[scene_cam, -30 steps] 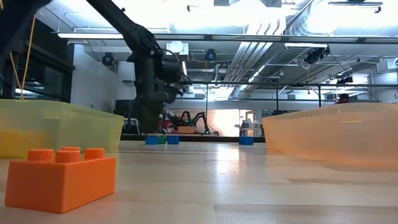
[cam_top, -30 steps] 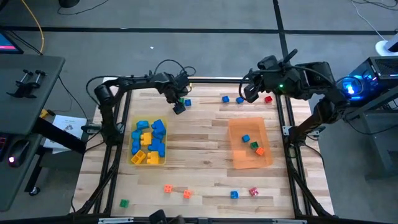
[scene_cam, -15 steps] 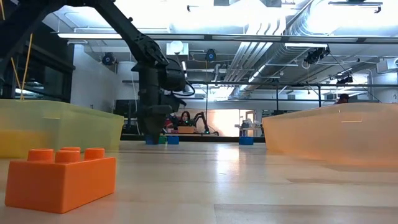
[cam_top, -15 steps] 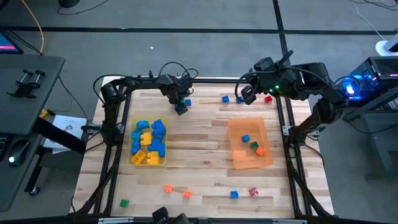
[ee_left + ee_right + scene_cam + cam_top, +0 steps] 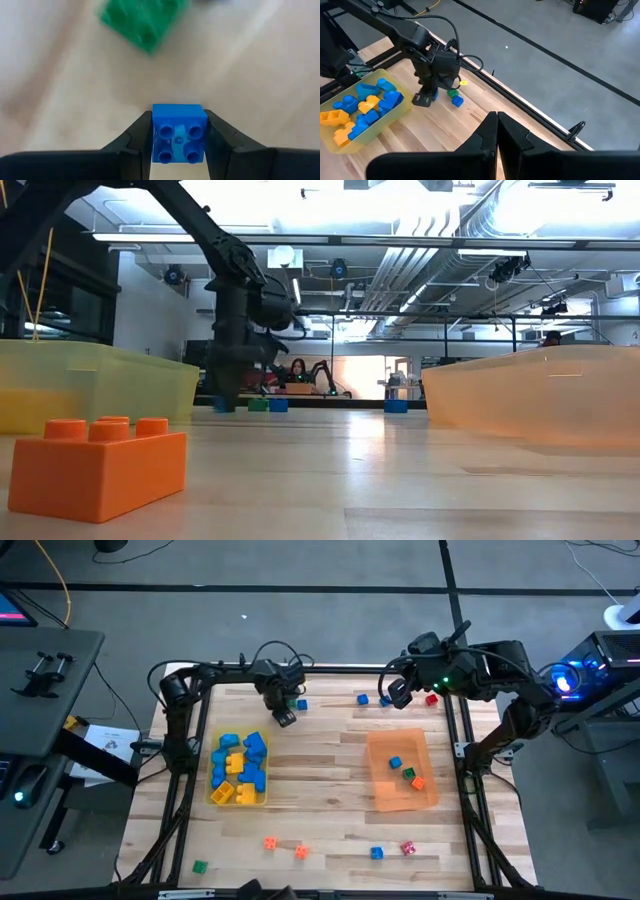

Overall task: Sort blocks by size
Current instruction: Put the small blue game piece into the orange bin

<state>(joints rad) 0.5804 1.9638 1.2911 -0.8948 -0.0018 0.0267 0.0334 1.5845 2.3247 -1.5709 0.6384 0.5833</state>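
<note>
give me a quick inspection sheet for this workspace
surface: wooden table, loose small blocks along its far and near edges.
job's things: yellow tray holds large blue and yellow blocks; orange tray holds blue, green and orange cubes; orange brick sits near the low camera.
clutter: nothing seen.
grippers: left tool shut on a small blue block beside a green block; right tool shut, empty, above the far right corner.
cables: black loops on the left arm.
surroundings: grey floor, side table, lit equipment at right.

Blurred and cut by the frame edge in the left wrist view: a green block [image 5: 142,22]. Hidden under the left gripper [image 5: 284,718] from above: the small blue block [image 5: 179,133].
</note>
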